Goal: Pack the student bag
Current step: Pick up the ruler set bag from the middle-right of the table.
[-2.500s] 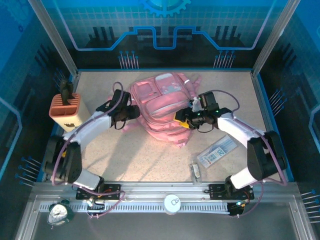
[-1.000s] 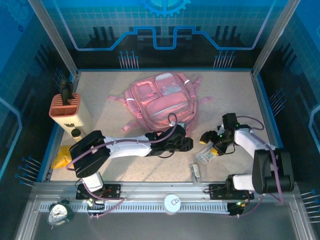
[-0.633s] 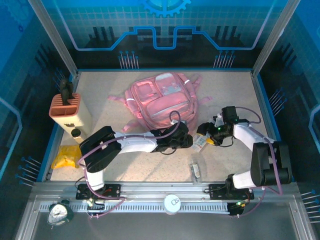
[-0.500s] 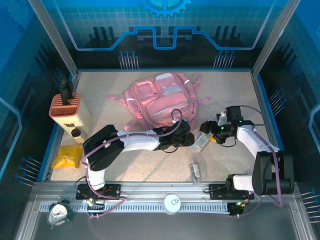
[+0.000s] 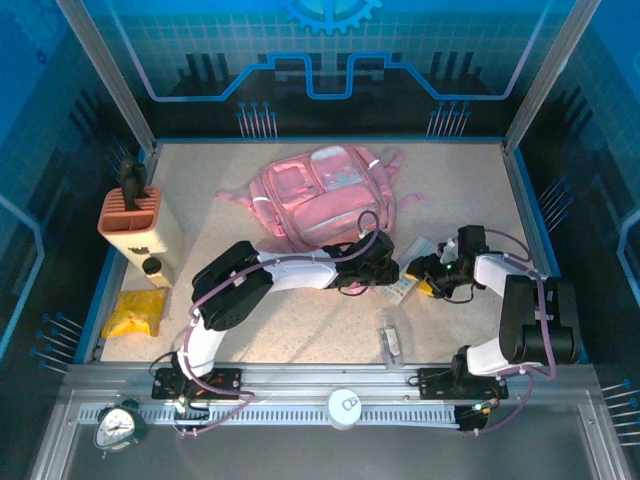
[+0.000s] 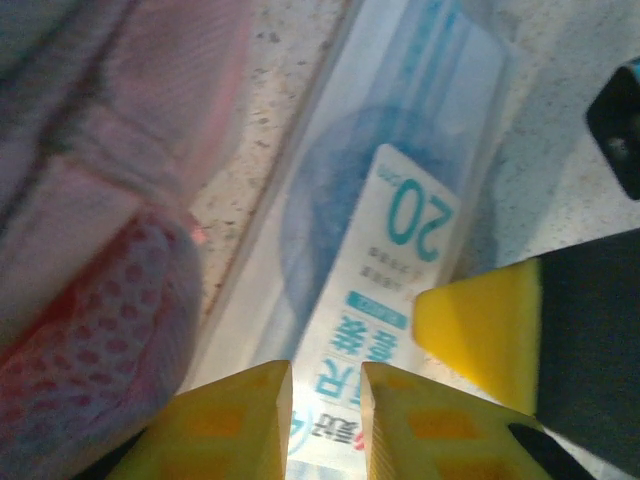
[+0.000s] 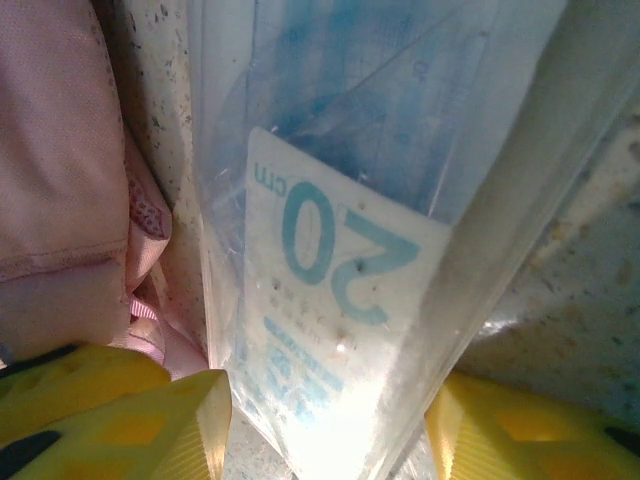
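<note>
A large soft pink fabric backpack, the student bag [image 5: 320, 200], lies flat on a speckled beige counter [image 5: 300, 320], front pockets up, straps splayed at its sides. Seen from above, it sits beyond both sets of my fingers and off to their left, its near right corner just beside my left fingers.

Between my two sets of fingers lies a long, flat packet [image 5: 405, 278] of clear glossy film. It has square ends and holds blue see-through plastic pieces and a white paper label [image 6: 390, 290] printed "20" in teal.

My left fingers [image 6: 225, 425] are blunt yellow wedges standing a narrow gap apart, and the label shows through that gap. To their left, close by, the student bag [image 6: 100, 200] bulges as padded pink cloth with a dotted mesh patch. I cannot tell whether it touches them. To their right, the yellow tip of one of my right fingers [image 6: 480, 335] points in over the packet's edge.

My right fingers [image 7: 150, 420] stand wide apart with the packet [image 7: 350, 200] spanning the space between them, its crinkled film meeting both. I cannot tell whether they press it. Smooth woven pink cloth of the student bag [image 7: 60, 150] lies just left of them, beside the packet's long edge.
</note>
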`<action>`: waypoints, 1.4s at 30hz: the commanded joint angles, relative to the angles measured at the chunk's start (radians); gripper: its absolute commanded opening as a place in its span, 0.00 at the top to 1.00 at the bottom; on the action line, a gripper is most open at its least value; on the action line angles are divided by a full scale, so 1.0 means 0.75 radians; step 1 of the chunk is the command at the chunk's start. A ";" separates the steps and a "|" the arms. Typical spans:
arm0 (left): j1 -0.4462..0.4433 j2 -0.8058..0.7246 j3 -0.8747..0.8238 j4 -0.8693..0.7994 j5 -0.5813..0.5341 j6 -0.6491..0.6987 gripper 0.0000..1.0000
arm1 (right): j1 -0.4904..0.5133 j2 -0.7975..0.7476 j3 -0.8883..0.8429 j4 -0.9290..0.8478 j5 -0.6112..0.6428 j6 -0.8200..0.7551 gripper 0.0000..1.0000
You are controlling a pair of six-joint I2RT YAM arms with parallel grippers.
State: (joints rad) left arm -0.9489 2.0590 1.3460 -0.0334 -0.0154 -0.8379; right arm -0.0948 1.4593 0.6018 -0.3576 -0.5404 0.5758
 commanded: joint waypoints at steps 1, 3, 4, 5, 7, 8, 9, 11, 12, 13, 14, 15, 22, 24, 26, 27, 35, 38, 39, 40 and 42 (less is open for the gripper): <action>0.039 0.055 0.028 -0.055 0.075 0.027 0.75 | -0.004 0.032 -0.017 0.071 -0.042 -0.003 0.47; 0.042 0.090 0.083 -0.115 0.099 0.033 0.77 | -0.001 0.042 -0.024 0.105 -0.068 0.011 0.50; 0.040 0.098 0.094 -0.127 0.099 0.032 0.78 | 0.001 0.036 -0.029 0.123 -0.082 0.018 0.52; 0.040 0.097 0.092 -0.121 0.105 0.031 0.78 | 0.004 0.026 -0.031 0.137 -0.092 0.025 0.55; 0.039 0.097 0.088 -0.116 0.099 0.028 0.79 | 0.004 -0.003 -0.042 0.169 -0.110 0.044 0.59; 0.039 0.102 0.090 -0.119 0.103 0.029 0.80 | 0.004 -0.021 -0.050 0.191 -0.117 0.055 0.61; 0.040 0.108 0.098 -0.126 0.108 0.029 0.81 | 0.006 -0.032 -0.055 0.207 -0.120 0.065 0.64; 0.038 0.124 0.123 -0.160 0.112 0.033 0.82 | 0.006 -0.049 -0.052 0.213 -0.118 0.071 0.71; 0.038 0.124 0.126 -0.166 0.107 0.034 0.83 | 0.004 -0.056 -0.048 0.207 -0.113 0.068 0.73; 0.038 0.117 0.119 -0.159 0.103 0.036 0.83 | 0.005 -0.065 -0.044 0.195 -0.108 0.063 0.76; 0.036 0.110 0.113 -0.148 0.099 0.039 0.83 | 0.004 -0.075 -0.047 0.192 -0.106 0.061 0.79; 0.036 0.106 0.110 -0.148 0.098 0.039 0.83 | 0.003 -0.084 -0.048 0.191 -0.103 0.060 0.82; 0.035 0.020 0.106 -0.165 0.070 0.104 0.82 | -0.011 -0.195 -0.032 0.116 -0.069 0.035 1.00; 0.034 -0.059 0.083 -0.172 0.067 0.140 0.79 | -0.022 -0.252 -0.014 0.073 -0.058 0.021 1.00; 0.029 -0.174 0.025 -0.164 0.033 0.171 0.75 | -0.028 -0.320 0.027 -0.010 -0.007 -0.005 1.00; 0.030 -0.238 -0.010 -0.162 0.007 0.183 0.73 | -0.030 -0.350 0.047 -0.057 0.026 -0.016 1.00; 0.090 -0.561 -0.045 -0.478 -0.373 0.537 0.57 | -0.031 -0.512 0.150 -0.160 -0.041 -0.033 1.00; 0.130 -0.542 -0.004 -0.564 -0.454 0.699 0.55 | -0.023 -0.496 0.169 -0.167 -0.118 -0.032 1.00; 0.134 -0.531 0.000 -0.569 -0.481 0.757 0.54 | -0.017 -0.494 0.171 -0.166 -0.138 -0.029 1.00; 0.140 -0.514 0.003 -0.564 -0.491 0.824 0.54 | -0.005 -0.490 0.178 -0.167 -0.154 -0.025 1.00; 0.142 -0.468 0.016 -0.544 -0.492 0.968 0.51 | 0.021 -0.484 0.191 -0.170 -0.179 -0.026 1.00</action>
State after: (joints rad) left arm -0.8398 1.6535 1.3388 -0.3683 -0.3191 -0.3187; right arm -0.1001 1.0901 0.7055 -0.4549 -0.6022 0.5709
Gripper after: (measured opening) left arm 0.480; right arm 0.057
